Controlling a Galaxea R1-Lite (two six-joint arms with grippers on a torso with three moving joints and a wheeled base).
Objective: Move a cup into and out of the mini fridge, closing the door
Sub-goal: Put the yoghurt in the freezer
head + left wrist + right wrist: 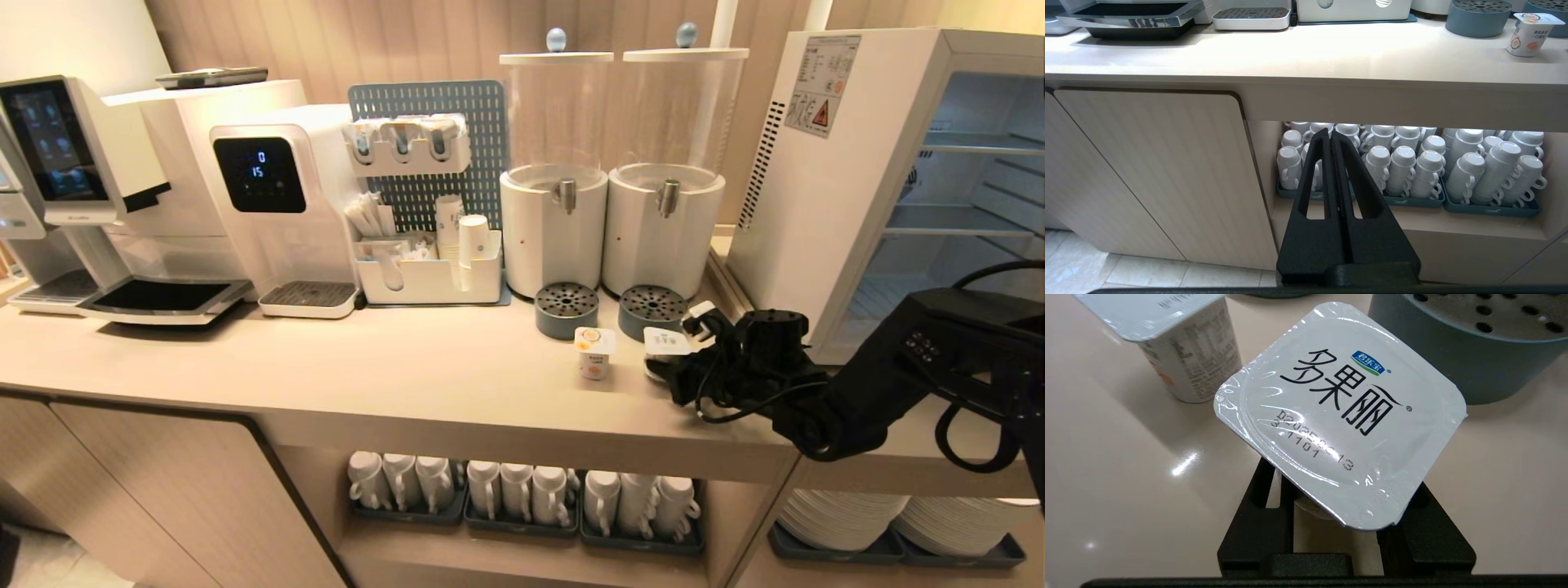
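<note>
While closing on cup [1341,412] beside mini fridge [824,188] | right gripper [1345,522] straddling body, contact seemingly unfinished | squeeze below rim, lift level | left gripper [1331,141] clenched, empty

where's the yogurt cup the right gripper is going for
In the head view the yogurt cup stands on the counter between the right gripper's fingers, right of a second cup, in front of the right blue-grey drip tray.

Foil-lidded cup [1341,412] upright on counter; fridge [824,180] apparently open.
</note>
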